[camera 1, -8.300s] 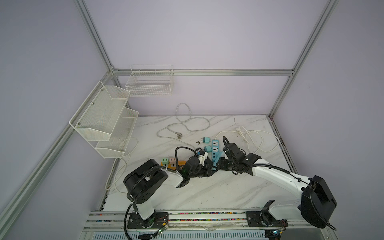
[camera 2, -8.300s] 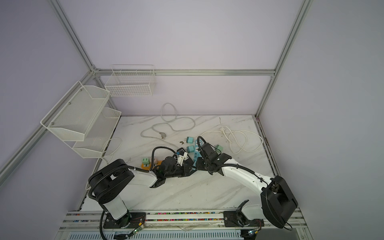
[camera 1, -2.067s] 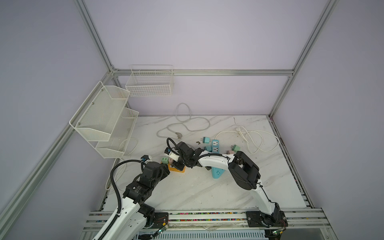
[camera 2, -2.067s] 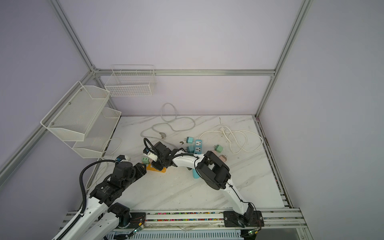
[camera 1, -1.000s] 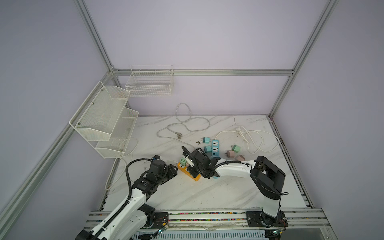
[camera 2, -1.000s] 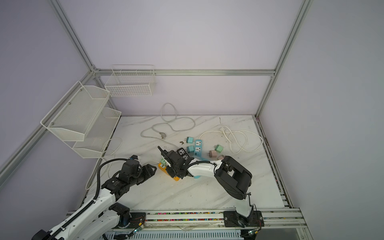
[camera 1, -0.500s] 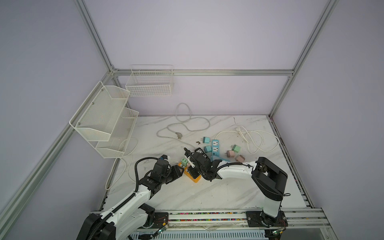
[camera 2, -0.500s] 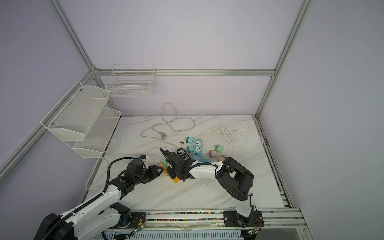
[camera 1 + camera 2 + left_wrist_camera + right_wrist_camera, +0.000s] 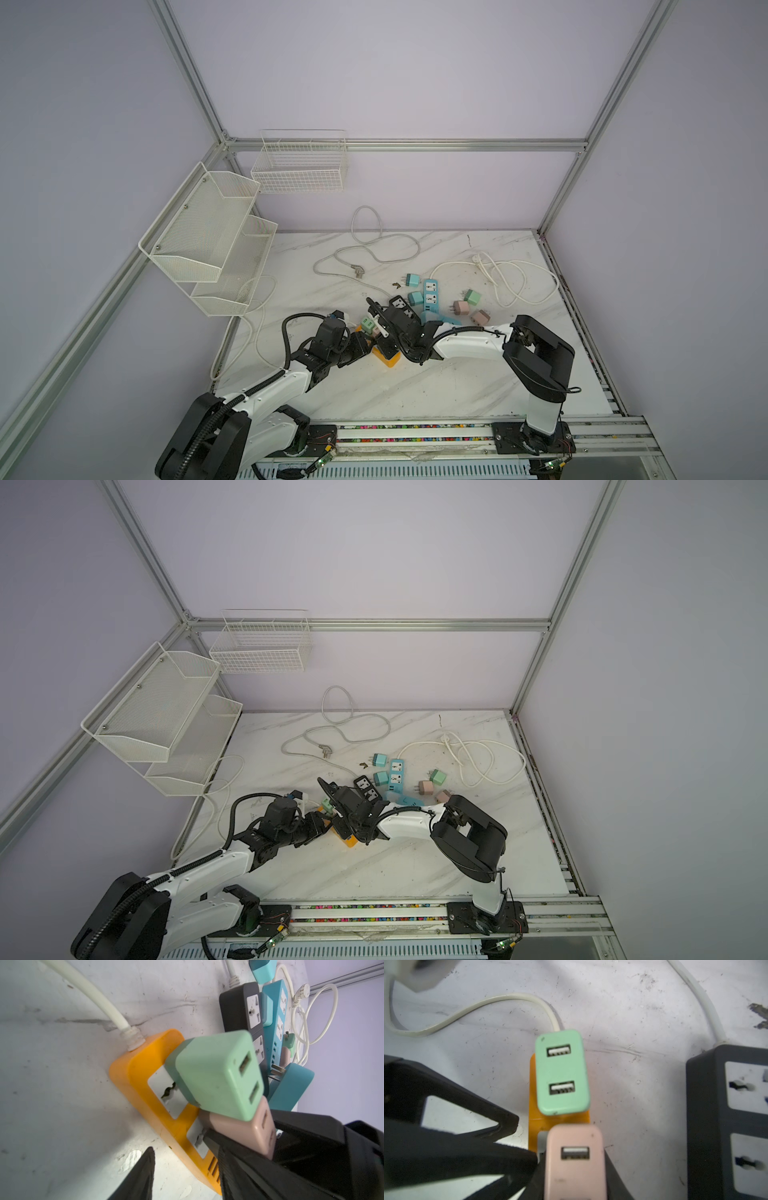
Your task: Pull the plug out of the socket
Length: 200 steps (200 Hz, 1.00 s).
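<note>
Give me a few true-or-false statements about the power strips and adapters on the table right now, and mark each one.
1. The green adapter is plugged into the orange power strip. True.
2. The pink adapter next to it lies loose on the table. False: it is seated in the orange power strip, with the right gripper closed on it.
3. The orange power strip has a black cable. False: the cable is white.
4. The green adapter has two USB ports. True.
5. The black power strip has an adapter plugged in. False: the two sockets in view are empty.
</note>
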Available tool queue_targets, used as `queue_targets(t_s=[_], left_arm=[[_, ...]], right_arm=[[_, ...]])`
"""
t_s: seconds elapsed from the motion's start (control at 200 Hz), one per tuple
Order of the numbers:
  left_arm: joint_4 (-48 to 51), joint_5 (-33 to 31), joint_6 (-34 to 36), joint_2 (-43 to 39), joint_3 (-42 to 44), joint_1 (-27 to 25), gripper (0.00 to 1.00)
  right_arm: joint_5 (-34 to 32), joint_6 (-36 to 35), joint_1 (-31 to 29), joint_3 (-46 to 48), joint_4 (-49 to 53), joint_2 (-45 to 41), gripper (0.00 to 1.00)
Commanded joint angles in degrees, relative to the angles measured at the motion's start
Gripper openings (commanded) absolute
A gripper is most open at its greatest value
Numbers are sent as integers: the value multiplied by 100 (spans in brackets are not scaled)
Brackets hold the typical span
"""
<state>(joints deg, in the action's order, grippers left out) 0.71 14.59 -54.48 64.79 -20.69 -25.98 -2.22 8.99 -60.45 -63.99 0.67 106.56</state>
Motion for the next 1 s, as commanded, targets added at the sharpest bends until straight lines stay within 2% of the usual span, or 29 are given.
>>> queue_targets(t_s=[0.0, 0.17, 0.44, 0.68, 0.995], left_arm=[[-255, 19, -26, 67, 150, -56, 49], [77, -355, -72, 5, 242, -57, 47], [-72, -98, 35, 516, 142, -83, 46], [247, -546, -99, 531, 248, -188, 43], [273, -657, -175, 657, 223, -231, 40]], right_arm=[[-6, 43, -64, -79, -203, -74, 13], [55, 74, -68, -10, -367, -117, 13], [-27, 94, -67, -4, -448, -90, 13], [-154, 188, -82, -42, -409, -149, 13], [-420, 220, -90, 25, -233, -232, 13]])
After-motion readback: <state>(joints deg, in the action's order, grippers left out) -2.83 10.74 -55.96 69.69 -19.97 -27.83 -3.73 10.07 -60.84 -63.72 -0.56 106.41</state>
